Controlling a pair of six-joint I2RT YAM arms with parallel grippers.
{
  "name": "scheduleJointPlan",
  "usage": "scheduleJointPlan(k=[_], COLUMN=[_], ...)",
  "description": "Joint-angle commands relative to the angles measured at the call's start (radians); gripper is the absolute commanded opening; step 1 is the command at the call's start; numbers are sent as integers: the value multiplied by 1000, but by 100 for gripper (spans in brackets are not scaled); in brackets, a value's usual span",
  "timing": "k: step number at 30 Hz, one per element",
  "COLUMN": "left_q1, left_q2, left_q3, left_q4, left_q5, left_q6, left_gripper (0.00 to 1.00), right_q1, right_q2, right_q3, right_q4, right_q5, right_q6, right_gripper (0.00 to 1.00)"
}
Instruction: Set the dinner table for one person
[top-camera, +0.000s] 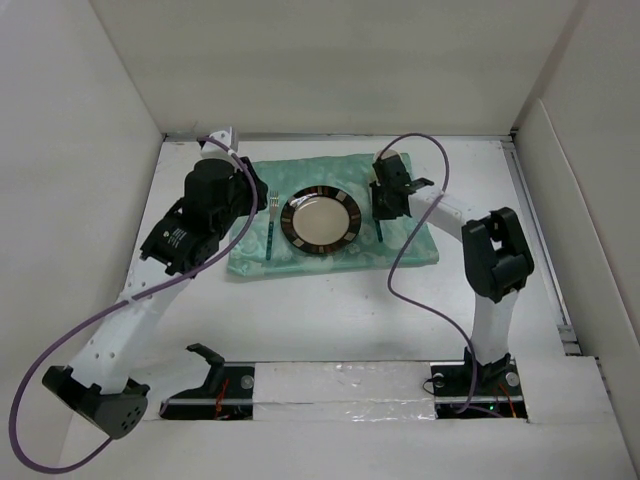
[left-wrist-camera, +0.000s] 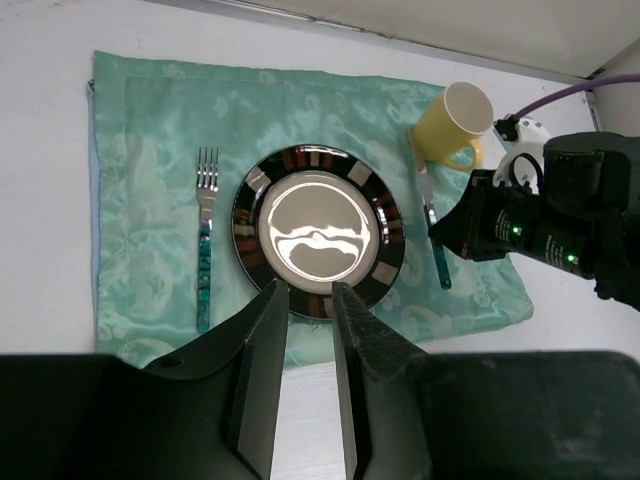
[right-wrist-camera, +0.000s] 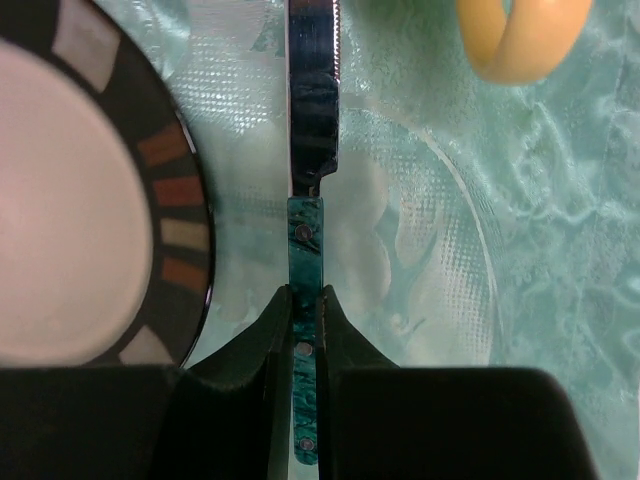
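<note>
White dinner table (top-camera: 330, 320) w/ mint-green cloth (top-camera: 420, 245) (patterned) flat on it.

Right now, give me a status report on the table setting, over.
Left gripper open, empty, high over placemat. Right gripper shut on knife, right of plate. Dinner table: fork, mug set on placemat. Nothing in the way.

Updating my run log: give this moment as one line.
left claw: open, empty | right claw: closed on knife handle | knife right of plate | fork left

Bright light glares off the plate (left-wrist-camera: 318, 235) (soft shadows on the dinner table (top-camera: 330, 310)).
</note>
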Motion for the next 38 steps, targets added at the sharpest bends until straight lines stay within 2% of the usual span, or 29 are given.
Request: scheduleJointPlan(k=[1,5,6,8,9,11,12,15,18,19,20,21,23,24,27,28,29,30,32,33,37,38], left_q1=[3,3,3,3,3,3,3,3,3,3,3,3,3,3,3,3,3,3,3,3,3,3], left_q2=[9,21,22,28,28,34,37,46,61,66,69,72,81,83,75,59,46,29,-23,-41,-86,-84], left_q3=[0,4,4,9,15,26,43,92,148,161,199,199,257,280,368,386,403,424,425,410,325,301], left_q4=[51,48,48,43,40,38,34,18,8,5,2,2,-6,-12,-26,-25,-23,-15,20,34,66,58], left_q5=[1,-7,-7,-10,-12,-19,-24,-44,-53,-44,-38,-35,-29,-32,-73,-87,-105,-136,-154,-168,-167,-164], left_q6=[-9,-6,-5,-6,-6,-2,1,18,29,32,37,37,37,38,40,40,40,44,57,67,55,43], left_gripper=[22,22,22,24,24,26,27,33,45,46,50,50,54,54,56,58,58,59,60,60,61,65], right_q1=[0,0,0,0,0,0,11,34,34,34,34,34,34,22,-35,-50,-66,-82,-132,-147,-184,-193], right_q2=[44,68,68,53,41,-13,-36,-157,-285,-321,-437,-438,-529,-636,-804,-896,-938,-973,-1030,-1035,-993,-973], right_q3=[55,54,54,52,49,41,43,41,49,67,89,101,118,118,60,52,35,28,28,32,31,28], right_q4=[14,20,20,14,13,7,-16,-70,-140,-159,-196,-196,-191,-147,7,29,54,89,99,77,-6,-27], right_q5=[10,31,31,36,36,11,7,-7,-33,-55,-58,-58,-47,-21,-18,-9,8,26,28,11,-61,-78], right_q6=[0,31,36,45,49,46,42,23,11,6,3,3,0,0,35,54,89,101,117,117,126,132], right_gripper=[0,0,3,17,32,45,56,64,66,66,41,41,0,0,0,4,12,29,40,50,64,65])
